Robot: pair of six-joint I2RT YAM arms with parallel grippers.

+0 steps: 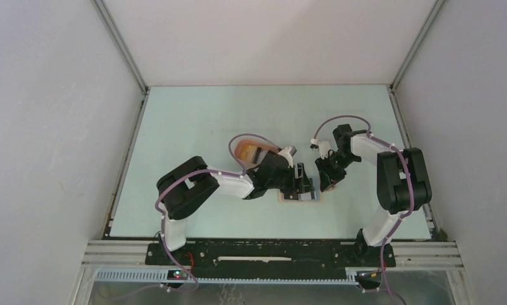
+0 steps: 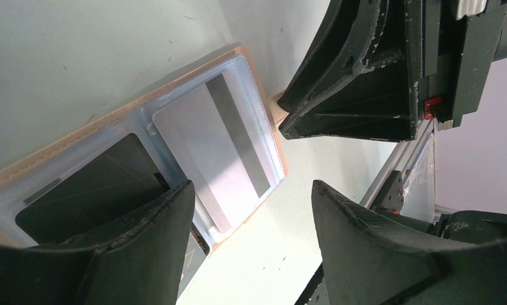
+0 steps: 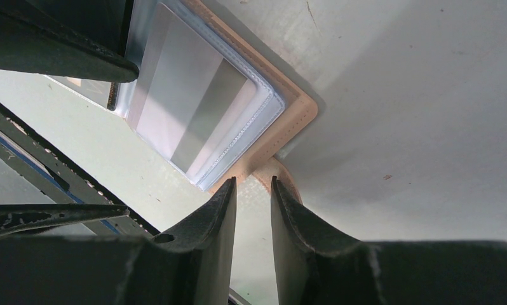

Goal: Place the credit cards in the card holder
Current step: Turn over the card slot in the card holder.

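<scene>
The tan card holder (image 2: 273, 136) lies open on the table, its clear sleeves up. A white/grey striped card (image 2: 219, 146) sits in one sleeve and a black card (image 2: 92, 190) in the other. My left gripper (image 2: 251, 197) hovers open over the holder's near edge, holding nothing. My right gripper (image 3: 254, 184) has its jaws a narrow gap apart, with its tips at the holder's small tan tab (image 3: 289, 181). The holder (image 3: 298, 111) and the striped card (image 3: 194, 114) also show in the right wrist view. From above, the holder (image 1: 319, 197) is mostly hidden under both grippers.
A peach-orange oval tray (image 1: 243, 150) sits just behind the left wrist, its contents partly hidden by the arm. The right gripper (image 2: 359, 82) fills the upper right of the left wrist view. The table's front rail (image 1: 270, 244) is near.
</scene>
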